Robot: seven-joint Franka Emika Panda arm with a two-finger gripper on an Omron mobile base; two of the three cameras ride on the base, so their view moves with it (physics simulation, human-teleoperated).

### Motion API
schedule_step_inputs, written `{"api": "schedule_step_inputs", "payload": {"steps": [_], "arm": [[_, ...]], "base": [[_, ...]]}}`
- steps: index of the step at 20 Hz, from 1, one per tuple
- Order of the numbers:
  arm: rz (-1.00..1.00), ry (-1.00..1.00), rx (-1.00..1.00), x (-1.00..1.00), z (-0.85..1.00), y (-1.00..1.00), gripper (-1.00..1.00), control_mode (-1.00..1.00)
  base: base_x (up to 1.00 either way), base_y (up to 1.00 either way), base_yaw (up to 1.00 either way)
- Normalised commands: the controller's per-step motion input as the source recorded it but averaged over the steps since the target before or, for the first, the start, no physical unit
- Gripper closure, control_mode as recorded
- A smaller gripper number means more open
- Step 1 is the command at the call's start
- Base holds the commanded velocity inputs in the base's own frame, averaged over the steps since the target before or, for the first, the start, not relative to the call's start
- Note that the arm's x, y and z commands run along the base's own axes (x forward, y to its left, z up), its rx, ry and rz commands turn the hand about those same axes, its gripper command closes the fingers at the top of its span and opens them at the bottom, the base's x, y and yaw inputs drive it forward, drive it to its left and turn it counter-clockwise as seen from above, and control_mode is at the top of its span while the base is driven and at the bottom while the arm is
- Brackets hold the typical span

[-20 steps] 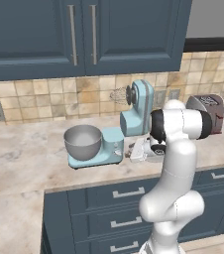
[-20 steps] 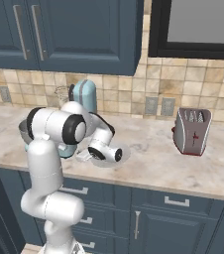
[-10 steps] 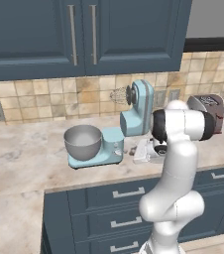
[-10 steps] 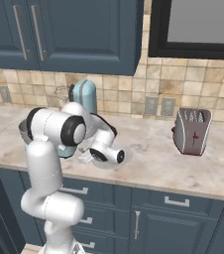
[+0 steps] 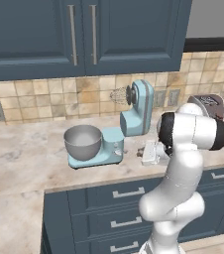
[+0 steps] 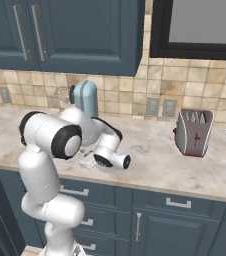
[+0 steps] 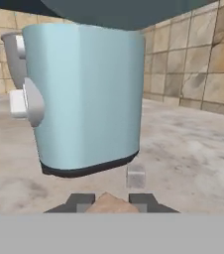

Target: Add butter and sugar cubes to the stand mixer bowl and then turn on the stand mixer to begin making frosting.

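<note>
A marble counter (image 5: 25, 163) runs under blue cabinets (image 5: 84, 34), with a toaster (image 6: 194, 132) right of the mixer (image 5: 134, 111). Just behind the mixer's base, the gripper (image 7: 111, 200) pinches a sugar cube (image 7: 112, 205); another cube (image 7: 136, 176) lies ahead.

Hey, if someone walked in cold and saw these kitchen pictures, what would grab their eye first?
Probably the light-blue stand mixer on the counter, head tilted up, whisk in the air, with the grey bowl on its base. Next, the white arm bent low beside it, its gripper close to the mixer's column with a pinkish-brown lump between the fingertips. A silver toaster stands off right.
</note>
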Motion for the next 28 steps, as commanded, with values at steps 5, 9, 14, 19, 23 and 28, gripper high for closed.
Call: {"api": "schedule_step_inputs", "payload": {"steps": [5, 9, 14, 19, 23, 28], "arm": [[0.0, -0.03, 0.01, -1.0, 1.0, 0.0, 1.0, -1.0], [0.0, 0.0, 0.0, -0.97, 1.0, 0.18, 1.0, -1.0], [0.0, 0.0, 0.0, -0.79, 1.0, 0.64, 1.0, -1.0], [0.0, 0.02, 0.0, -0.59, 1.0, 0.91, 1.0, -1.0], [0.0, 0.07, -0.06, -0.3, 0.97, 0.98, 1.0, -1.0], [0.0, 0.11, -0.11, -0.02, 0.83, 0.93, 1.0, -1.0]], "base": [[0.0, 0.0, 0.0], [0.0, 0.0, 0.0], [0.0, 0.0, 0.0], [0.0, 0.0, 0.0], [0.0, 0.0, 0.0], [0.0, 0.0, 0.0]]}}
